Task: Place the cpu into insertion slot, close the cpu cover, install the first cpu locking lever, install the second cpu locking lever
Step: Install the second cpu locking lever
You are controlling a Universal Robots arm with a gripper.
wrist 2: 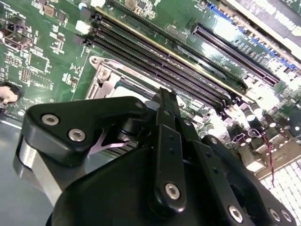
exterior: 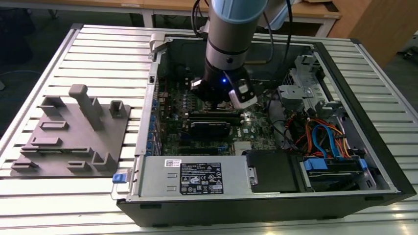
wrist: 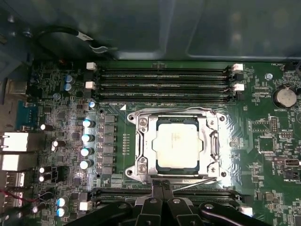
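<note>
The cpu (wrist: pixel 178 143), a silvery square chip, lies in the insertion slot (wrist: pixel 139 175) on the green motherboard. The cpu cover (wrist: pixel 145 146), a silvery metal frame, lies flat around it, and the chip shows through its window. A thin metal lever (wrist: pixel 200 181) runs slanted along the socket edge nearest my gripper (wrist: pixel 162 188). My gripper's black fingers are shut together, with their tips at that edge by the lever's end. In the second wrist view my gripper (wrist 2: pixel 165 96) stands just above the cover's edge (wrist 2: pixel 101 75). In the exterior view my gripper (exterior: pixel 225 105) reaches down into the open computer case.
Long black memory slots (wrist: pixel 164 80) flank the socket on two sides. A row of capacitors (wrist: pixel 87 143) and a coin battery (wrist: pixel 284 97) stand nearby. The case holds a grey power supply box (exterior: pixel 189 177) and drive cables (exterior: pixel 323 139). A grey fixture block (exterior: pixel 68 134) sits on the slatted table.
</note>
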